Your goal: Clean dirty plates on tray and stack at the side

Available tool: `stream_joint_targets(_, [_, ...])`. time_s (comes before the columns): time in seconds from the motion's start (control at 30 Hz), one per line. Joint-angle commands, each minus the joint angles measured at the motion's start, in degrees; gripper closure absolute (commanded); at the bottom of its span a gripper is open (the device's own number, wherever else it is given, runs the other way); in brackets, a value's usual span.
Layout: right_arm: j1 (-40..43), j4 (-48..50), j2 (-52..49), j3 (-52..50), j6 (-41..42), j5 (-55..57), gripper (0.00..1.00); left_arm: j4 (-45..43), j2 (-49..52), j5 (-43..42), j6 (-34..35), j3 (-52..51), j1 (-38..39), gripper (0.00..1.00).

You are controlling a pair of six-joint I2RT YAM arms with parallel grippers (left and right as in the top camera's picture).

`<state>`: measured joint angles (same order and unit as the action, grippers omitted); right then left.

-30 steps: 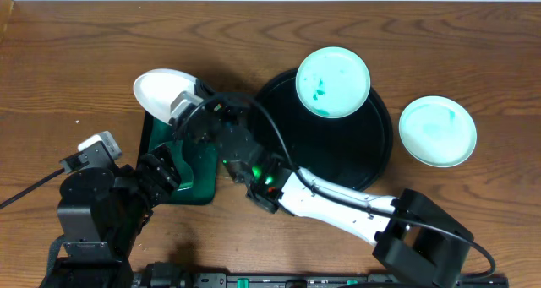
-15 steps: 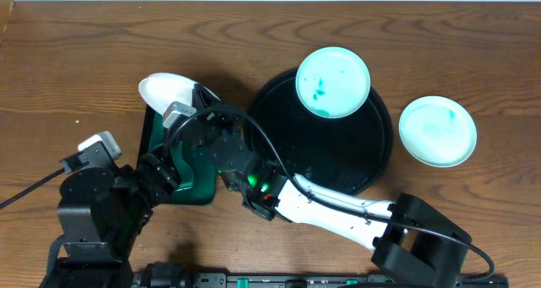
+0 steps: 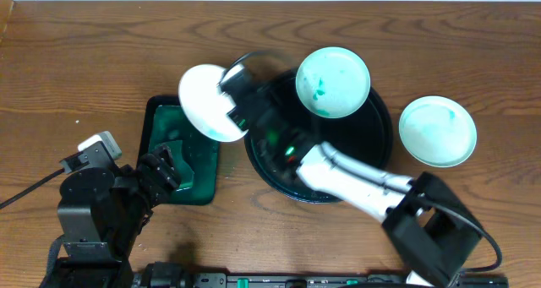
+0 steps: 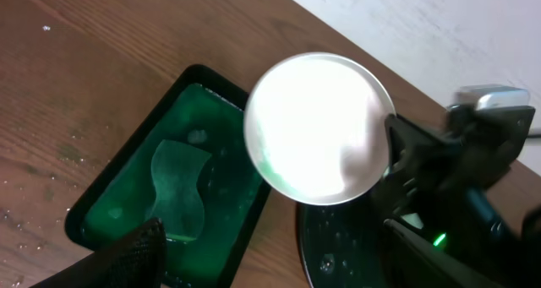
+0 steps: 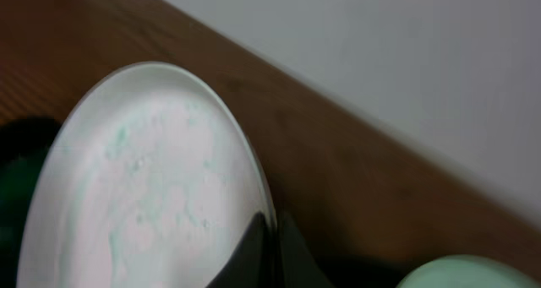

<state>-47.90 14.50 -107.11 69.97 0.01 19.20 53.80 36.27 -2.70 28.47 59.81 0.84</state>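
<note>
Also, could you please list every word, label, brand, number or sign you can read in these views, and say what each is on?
No text can be read in any view.
The held plate, the plate on the black tray, the plate on the table, the black tray and the green tray carry no print.
The right arm shows only a green light, no lettering.
</note>
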Motion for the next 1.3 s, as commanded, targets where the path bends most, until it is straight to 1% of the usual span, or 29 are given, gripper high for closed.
stream_joint_targets(0.0, [7.78,0.22,1.57,0.52,24.46,-32.20,0.99,0.20,0.07,-0.33,-0.20,1.18,-0.28,0.20])
stream_joint_targets(0.03, [10.38,0.02,2.21,0.52,27.23,-38.38,0.99,0.20,0.07,-0.33,-0.17,1.18,-0.28,0.20])
stream_joint_targets(0.1, [15.65,-2.34,3.87,0.52,31.12,-46.51,0.98,0.20,0.07,-0.33,-0.17,1.18,-0.28,0.20])
stream_joint_targets(0.2, [24.79,-10.34,7.56,0.52,35.43,-52.35,0.99,0.20,0.07,-0.33,-0.17,1.18,-0.28,0.20])
stream_joint_targets(0.27, [30.73,-17.31,9.97,0.52,35.12,-52.83,0.98,0.20,0.07,-0.33,-0.17,1.18,-0.28,0.20])
stream_joint_targets(0.4, [44.26,-33.20,14.47,0.52,30.97,-48.52,0.98,0.20,0.07,-0.33,-0.17,1.18,-0.28,0.20])
stream_joint_targets(0.5, [54.40,-45.09,16.17,0.52,29.00,-40.54,0.99,0.20,0.07,-0.33,-0.17,1.18,-0.28,0.20])
stream_joint_targets(0.6, [63.65,-56.37,15.65,0.50,29.00,-31.74,0.99,0.20,0.07,-0.33,-0.17,1.18,-0.28,0.20])
stream_joint_targets(0.7, [70.64,-63.36,14.56,0.24,29.07,-24.52,0.99,0.20,0.07,-0.33,-0.17,1.18,-0.28,0.20])
stream_joint_targets(0.77, [73.96,-64.94,14.05,-0.26,29.07,-22.80,0.99,0.20,0.07,-0.33,-0.17,1.18,-0.28,0.20])
stream_joint_targets(0.9, [77.88,-64.24,13.60,-1.77,29.05,-22.03,0.99,0.20,0.07,-0.33,-0.17,1.18,-0.28,0.20])
stream_joint_targets(1.0, [78.27,-63.60,13.57,-1.86,28.37,-22.27,0.99,0.20,0.07,-0.33,-0.17,1.18,-0.28,0.20])
stream_joint_targets(1.1, [77.05,-61.18,13.57,-1.86,23.67,-26.05,0.98,0.20,0.07,-0.33,-0.17,1.18,-0.28,0.20])
stream_joint_targets(1.13, [76.43,-60.83,13.57,-1.84,22.77,-26.91,0.96,0.20,0.07,-0.33,-0.17,1.18,-0.28,0.20])
stream_joint_targets(1.17, [75.54,-60.74,13.57,-1.84,22.56,-27.19,0.89,0.20,0.07,-0.33,-0.17,1.18,-0.28,0.20])
stream_joint_targets(1.2, [74.79,-60.76,13.57,-1.84,22.47,-27.21,0.72,0.20,0.07,-0.33,-0.17,1.18,-0.28,0.20])
stream_joint_targets(1.27, [72.87,-60.76,13.68,-1.81,21.51,-27.23,0.56,0.20,0.07,-0.33,-0.17,1.18,-0.28,0.20])
